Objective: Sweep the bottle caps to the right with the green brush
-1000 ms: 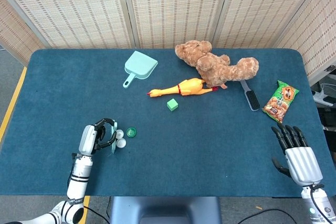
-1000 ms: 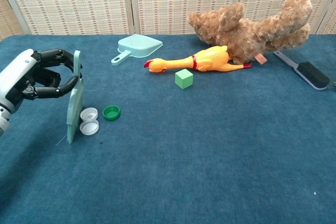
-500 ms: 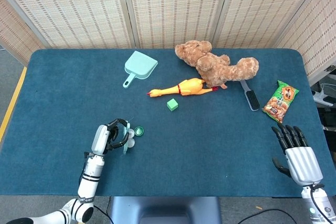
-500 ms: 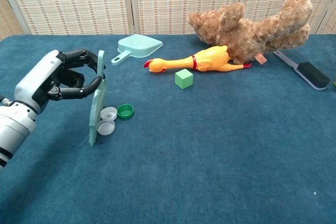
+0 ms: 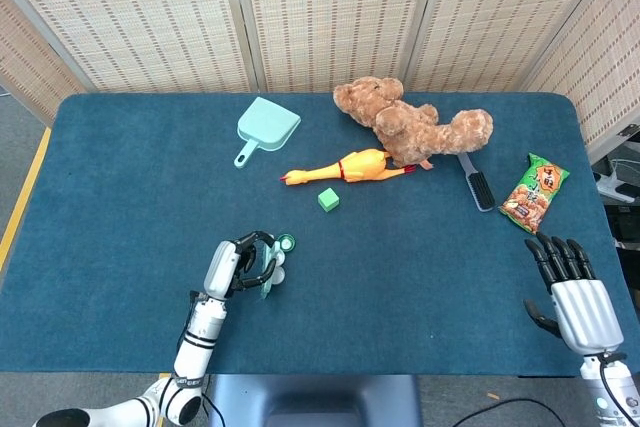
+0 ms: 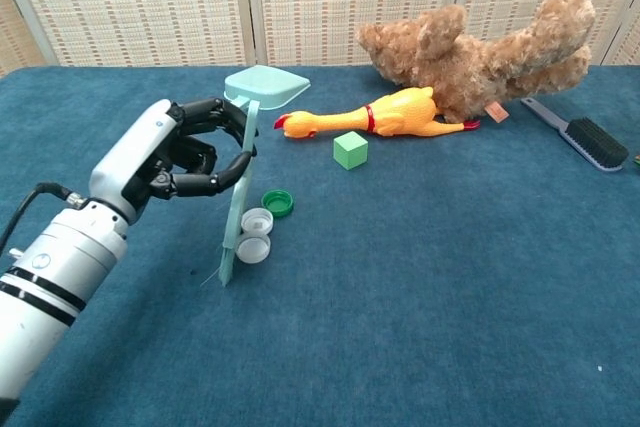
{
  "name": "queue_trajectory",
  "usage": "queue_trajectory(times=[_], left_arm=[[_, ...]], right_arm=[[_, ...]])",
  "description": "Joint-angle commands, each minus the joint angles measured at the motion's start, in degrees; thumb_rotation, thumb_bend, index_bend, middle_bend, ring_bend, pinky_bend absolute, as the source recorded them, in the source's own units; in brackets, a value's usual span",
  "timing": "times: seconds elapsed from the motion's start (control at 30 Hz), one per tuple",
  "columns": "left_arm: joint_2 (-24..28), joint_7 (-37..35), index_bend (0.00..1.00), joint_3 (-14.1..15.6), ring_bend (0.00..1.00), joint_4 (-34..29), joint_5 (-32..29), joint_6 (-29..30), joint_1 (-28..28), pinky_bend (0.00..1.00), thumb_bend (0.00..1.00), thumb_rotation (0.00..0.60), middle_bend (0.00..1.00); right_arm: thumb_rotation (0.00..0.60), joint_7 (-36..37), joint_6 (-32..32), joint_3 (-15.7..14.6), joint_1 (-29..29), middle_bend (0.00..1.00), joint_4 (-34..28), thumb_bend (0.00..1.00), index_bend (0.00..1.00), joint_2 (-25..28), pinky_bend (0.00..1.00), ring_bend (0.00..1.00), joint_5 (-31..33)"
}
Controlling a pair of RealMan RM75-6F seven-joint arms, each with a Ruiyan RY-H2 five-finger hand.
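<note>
My left hand [image 6: 175,157] [image 5: 232,265] grips the pale green brush [image 6: 236,197] [image 5: 267,275], which stands on edge on the blue table. Right against the brush's right side lie two white bottle caps [image 6: 255,234] [image 5: 278,267], and a green cap [image 6: 277,203] [image 5: 286,242] sits just beyond them. My right hand [image 5: 570,292] rests open, palm down with fingers spread, at the table's near right corner, far from the caps; only the head view shows it.
A green cube [image 6: 350,150], a yellow rubber chicken [image 6: 385,114], a brown teddy bear [image 6: 480,47] and a pale green dustpan [image 6: 262,89] lie further back. A black brush [image 6: 585,137] and a snack bag [image 5: 534,192] lie at the right.
My left hand has carried the brush to the right across the table, pushing the two white caps and the green cap along with it. The right hand has barely shifted.
</note>
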Motion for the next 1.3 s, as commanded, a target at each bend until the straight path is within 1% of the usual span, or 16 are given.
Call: queue_trajectory(times=[0.03,0.13,0.27,0.5,0.63,0.83,0.93,1.1,1.3], left_arm=[[-0.9,0.2,0.8,-0.3,0.85,0.5,0.0,-0.8,-1.0,0.97,0.69,0.6,0.96],[-1.9,0.4,0.8,-0.5,0.85,1.0,-0.1,-1.3,-1.8,0.97,0.69,0.6,0.96],[-2.7,0.7,0.8,-1.0,0.85,1.5,0.4,-0.3,-2.6,0.97,0.69,0.6,0.96],[0.0,1.5,0.8,-3.6,0.85,0.3,-0.1,1.0,-3.9,0.97,0.69,0.6,0.96],[1.0,2.0,0.8,-4.4,0.85,2.3,-1.5,-0.4,-4.1,0.97,0.69,0.6,0.96],[-0.5,0.3,0.8,-4.4,0.85,7.9,-3.5,-3.4,-4.8,0.97,0.69,0.6,0.96],[-2.0,-0.4,0.8,-4.1,0.85,10.4,-3.4,-3.7,-5.6,0.97,0.69,0.6,0.96],[-3.8,-1.0,0.8,-3.9,0.85,12.1,-2.9,-3.9,-7.4,0.97,0.69,0.6,0.96],[-5.8,-1.2,0.8,-2.7,0.85,13.2,-1.8,-3.1,-8.3,0.97,0.69,0.6,0.96]], right_arm=[[0.6,0.2,0.2,0.1,-0.1,0.0,0.0,0.24,0.0,0.1,0.0,0.0,0.0],[0.6,0.3,0.2,0.2,-0.1,0.0,0.1,0.24,0.0,0.2,0.0,0.0,0.2],[0.6,0.4,0.0,0.3,-0.1,0.0,0.2,0.24,0.0,0.2,0.0,0.0,0.4],[0.6,0.3,-0.3,0.3,0.0,0.0,0.3,0.24,0.0,0.2,0.0,0.0,0.6],[0.6,0.0,-0.3,0.3,0.0,0.0,0.2,0.24,0.0,0.1,0.0,0.0,0.5],[0.6,-0.5,-0.4,0.1,0.0,0.0,0.0,0.24,0.0,-0.1,0.0,0.0,0.3],[0.6,-0.5,-0.3,0.1,-0.1,0.0,-0.1,0.24,0.0,-0.1,0.0,0.0,0.2],[0.6,-0.1,0.0,0.3,-0.2,0.0,-0.1,0.24,0.0,0.1,0.0,0.0,0.4],[0.6,0.3,-0.4,0.3,-0.1,0.0,-0.1,0.24,0.0,0.4,0.0,0.0,0.7]])
